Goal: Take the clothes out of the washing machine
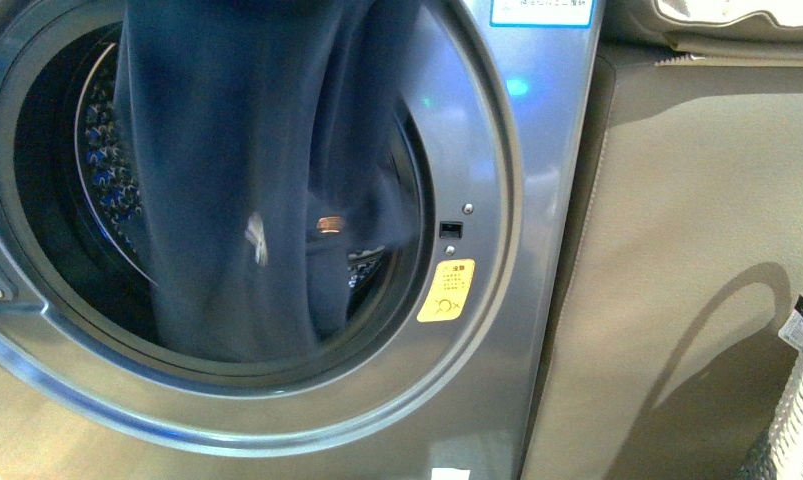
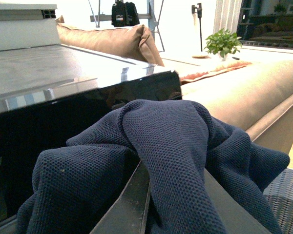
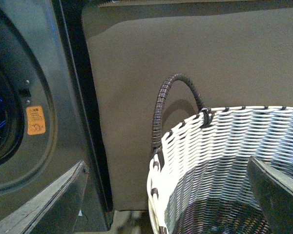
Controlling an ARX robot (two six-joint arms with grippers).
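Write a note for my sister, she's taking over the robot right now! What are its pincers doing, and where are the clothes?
Left pincer: shut on the clothes, with the fabric bunched over its fingers.
Right pincer: open and empty, above the basket.
Clothes: hanging down in front of the washing machine opening. It is blurred, so I can't tell if the lower end is clear of the door ring.
Done: garment grabbed and raised.
Left: pull it fully clear, carry it to the basket beside the machine, let go, then check the drum for more.
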